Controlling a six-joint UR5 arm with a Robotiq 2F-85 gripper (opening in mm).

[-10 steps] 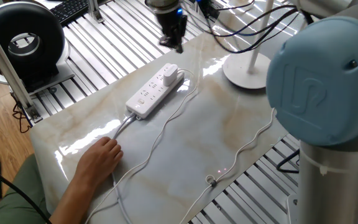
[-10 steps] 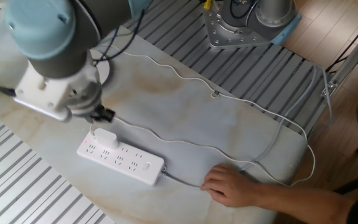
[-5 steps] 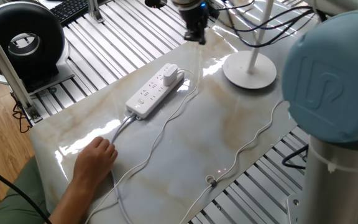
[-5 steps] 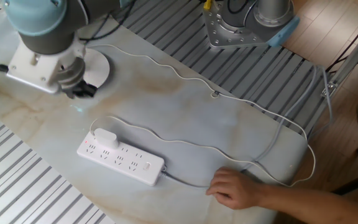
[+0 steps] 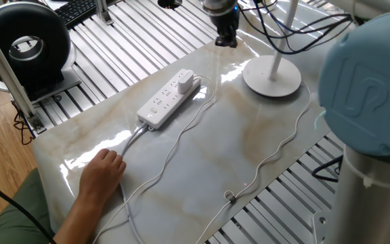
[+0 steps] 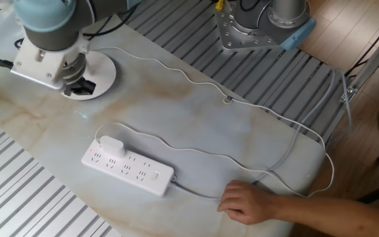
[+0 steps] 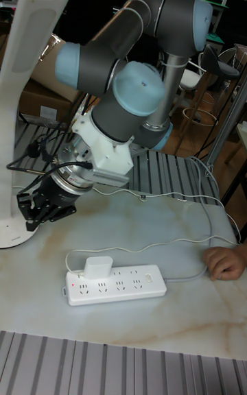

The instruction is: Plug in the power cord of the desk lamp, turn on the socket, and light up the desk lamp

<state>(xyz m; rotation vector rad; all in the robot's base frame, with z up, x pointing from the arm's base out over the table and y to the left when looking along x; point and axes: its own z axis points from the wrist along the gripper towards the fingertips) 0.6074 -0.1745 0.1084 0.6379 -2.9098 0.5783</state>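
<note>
The socket (image 5: 167, 101) lies on the marble table as a long white strip, with the square white plug (image 5: 185, 80) of the power cord (image 5: 179, 139) seated in its end outlet. From there the thin cord snakes across the table to the desk lamp (image 5: 272, 76), whose round base stands at the far edge. My gripper (image 5: 226, 39) hangs just beside that base with its fingers together and nothing held. In the other fixed view the gripper (image 6: 79, 86) is over the lamp base (image 6: 102, 71), away from the socket (image 6: 129, 168). The tall fixed view shows the gripper (image 7: 41, 208) low beside the lamp pole (image 7: 25, 86).
A person's hand (image 5: 104, 169) rests on the table's near end, on the socket's thicker cable. A black ring-shaped device (image 5: 24, 44) stands off the table at the back left. Metal slats surround the tabletop. My own arm (image 5: 367, 102) looms at the right.
My gripper has moved from above the plugged end of the socket across to the lamp base. The plug stays in the socket. The person's hand shifted slightly.
</note>
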